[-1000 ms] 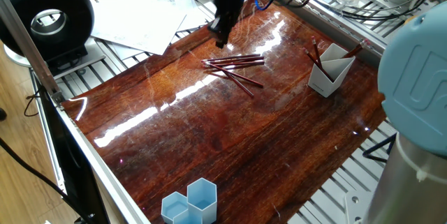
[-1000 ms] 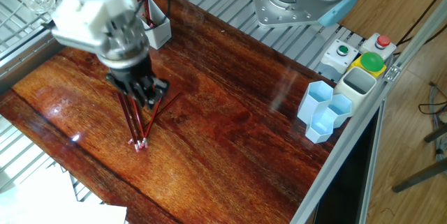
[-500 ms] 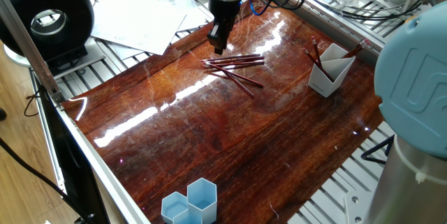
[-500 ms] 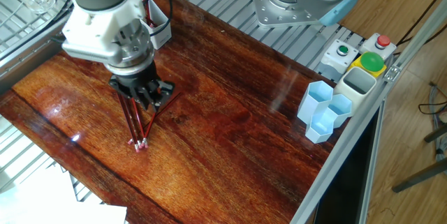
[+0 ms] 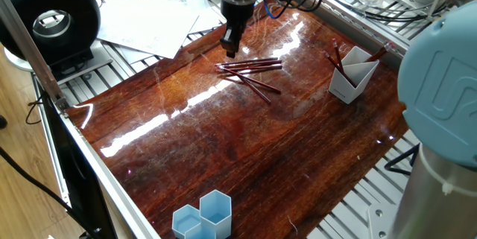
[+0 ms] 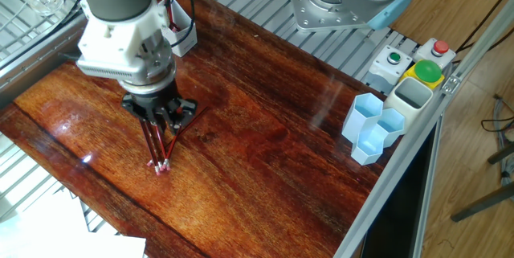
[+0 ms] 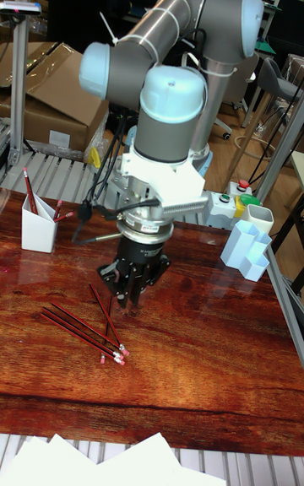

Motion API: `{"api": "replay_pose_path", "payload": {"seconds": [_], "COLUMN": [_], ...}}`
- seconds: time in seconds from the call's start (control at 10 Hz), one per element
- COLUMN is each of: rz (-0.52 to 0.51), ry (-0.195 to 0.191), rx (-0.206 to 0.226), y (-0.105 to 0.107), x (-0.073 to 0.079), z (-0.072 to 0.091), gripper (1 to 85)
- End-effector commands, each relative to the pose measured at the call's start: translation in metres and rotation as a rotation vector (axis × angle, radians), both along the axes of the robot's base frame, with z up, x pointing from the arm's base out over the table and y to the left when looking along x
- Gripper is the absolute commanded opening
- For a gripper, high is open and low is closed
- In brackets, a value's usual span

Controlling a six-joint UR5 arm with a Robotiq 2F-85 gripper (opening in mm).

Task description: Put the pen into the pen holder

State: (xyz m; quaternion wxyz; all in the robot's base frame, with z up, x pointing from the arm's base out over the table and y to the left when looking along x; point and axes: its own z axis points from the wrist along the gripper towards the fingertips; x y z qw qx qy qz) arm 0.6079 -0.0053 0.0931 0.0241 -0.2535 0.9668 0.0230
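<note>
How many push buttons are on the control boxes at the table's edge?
3: a red button at the rail, a green button on a yellow base just beside it, and a green button on the white box nearer the table. None appears hidden.

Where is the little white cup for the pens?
The pen holder stands at the right of the table in one fixed view, apart from the loose pens, with a few pens already in it.

Red pens (image 5: 252,73) lie loose in a fanned pile mid-bench; white angular pen holder (image 5: 352,77) stands upright w/ pens, well apart.
</note>
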Motion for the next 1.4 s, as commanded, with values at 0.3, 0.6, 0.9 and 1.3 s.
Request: {"api": "replay_pose_path", "payload": {"seconds": [0.3,0.6,0.9,1.3], "rz": [-0.021,-0.028,0.017,0.001], "ry": [0.047,0.074,0.232,0.251], "rx": [-0.067,-0.065,-0.13,-0.146], "y": [-0.008,-0.007,-0.024,-0.025], "x": [0.002,-0.003,-0.044,-0.044], "z": [-0.027,-0.034,-0.029,-0.035], "gripper": [26.0,25.3,26.7,28.7]}}
